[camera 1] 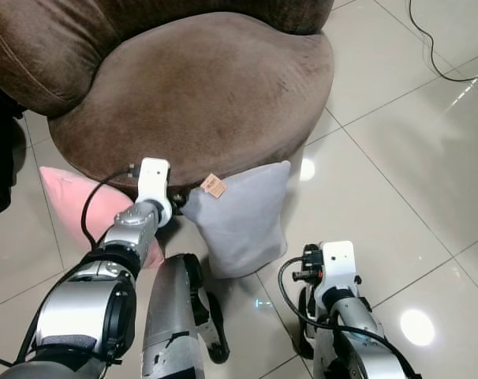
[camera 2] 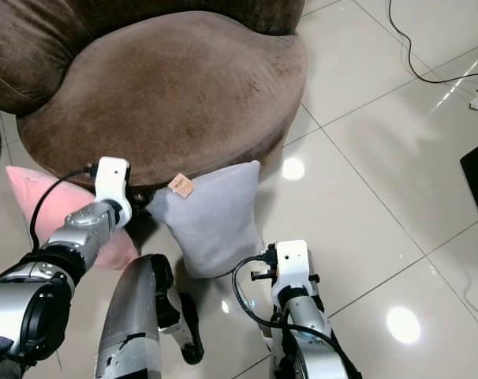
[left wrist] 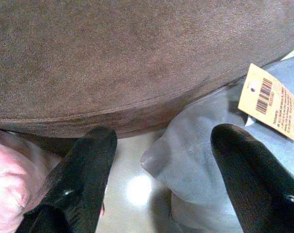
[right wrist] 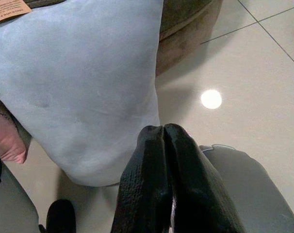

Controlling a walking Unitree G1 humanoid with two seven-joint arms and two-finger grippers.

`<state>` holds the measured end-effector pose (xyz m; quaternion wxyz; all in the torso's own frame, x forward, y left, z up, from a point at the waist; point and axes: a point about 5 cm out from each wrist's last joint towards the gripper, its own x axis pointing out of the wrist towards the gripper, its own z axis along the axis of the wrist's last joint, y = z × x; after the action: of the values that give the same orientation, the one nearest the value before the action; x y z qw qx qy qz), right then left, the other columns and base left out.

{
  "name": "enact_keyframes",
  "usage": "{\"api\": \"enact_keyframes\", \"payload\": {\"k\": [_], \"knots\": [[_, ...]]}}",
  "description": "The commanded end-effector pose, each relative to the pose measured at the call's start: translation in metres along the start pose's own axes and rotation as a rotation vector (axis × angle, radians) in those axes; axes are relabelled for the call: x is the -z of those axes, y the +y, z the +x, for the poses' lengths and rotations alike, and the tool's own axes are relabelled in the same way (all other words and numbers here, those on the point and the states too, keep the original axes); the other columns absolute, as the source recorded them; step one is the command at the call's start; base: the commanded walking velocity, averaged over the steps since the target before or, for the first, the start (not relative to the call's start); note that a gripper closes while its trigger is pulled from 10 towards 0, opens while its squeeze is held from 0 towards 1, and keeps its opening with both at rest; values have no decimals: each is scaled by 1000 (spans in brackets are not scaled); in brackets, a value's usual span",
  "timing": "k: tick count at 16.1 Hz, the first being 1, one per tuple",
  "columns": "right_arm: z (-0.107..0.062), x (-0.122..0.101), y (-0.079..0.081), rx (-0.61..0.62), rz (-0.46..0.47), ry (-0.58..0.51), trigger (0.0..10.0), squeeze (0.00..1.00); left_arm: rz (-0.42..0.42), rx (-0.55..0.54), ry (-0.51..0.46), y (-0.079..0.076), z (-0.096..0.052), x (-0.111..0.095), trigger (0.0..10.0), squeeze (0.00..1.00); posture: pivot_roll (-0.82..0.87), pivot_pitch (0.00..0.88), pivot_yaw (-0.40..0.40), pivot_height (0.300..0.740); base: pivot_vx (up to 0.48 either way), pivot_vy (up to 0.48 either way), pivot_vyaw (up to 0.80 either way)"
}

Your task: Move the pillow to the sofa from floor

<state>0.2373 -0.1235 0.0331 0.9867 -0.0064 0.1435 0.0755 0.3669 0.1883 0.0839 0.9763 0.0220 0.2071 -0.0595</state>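
The grey pillow (camera 1: 244, 219) leans on the floor (camera 1: 397, 158) against the near side of the brown sofa (camera 1: 199, 87). The left gripper (left wrist: 159, 160) is spread at its top left corner; the right gripper (right wrist: 164, 145), pressed together, hangs near its right side. A pink pillow (camera 1: 77, 201) lies left.

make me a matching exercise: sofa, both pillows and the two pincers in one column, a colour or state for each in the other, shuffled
Things:
1. grey pillow
2. pink pillow
3. sofa
4. left pincer
5. right pincer

Colour or state:
A. fingers pressed shut, holding nothing
B. brown, seat bare
C. fingers spread open at the grey pillow's corner
D. leaning on the sofa's front, paper tag at its top corner
E. on the floor, partly behind the left arm

Pairs: 1-D, 2-E, 3-B, 4-C, 5-A
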Motion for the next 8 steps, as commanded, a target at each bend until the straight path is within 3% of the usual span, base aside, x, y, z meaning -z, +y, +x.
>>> {"api": "enact_keyframes", "payload": {"k": [1, 6, 8], "knots": [[-7, 14, 2, -1, 0, 55, 10000, 0, 2, -10, 51, 6, -3, 13, 10000, 1000, -224, 338, 109, 569, 0, 0, 0], [-14, 17, 5, 1, 6, 65, 10000, 0, -5, -8, 105, 6, -4, 21, 10000, 1000, -248, 351, 117, 569, 0, 0, 0], [-17, 19, 6, 11, 13, 71, 10000, 0, 29, 12, 119, 3, -4, 22, 10000, 1000, -256, 357, 125, 569, 0, 0, 0]]}}
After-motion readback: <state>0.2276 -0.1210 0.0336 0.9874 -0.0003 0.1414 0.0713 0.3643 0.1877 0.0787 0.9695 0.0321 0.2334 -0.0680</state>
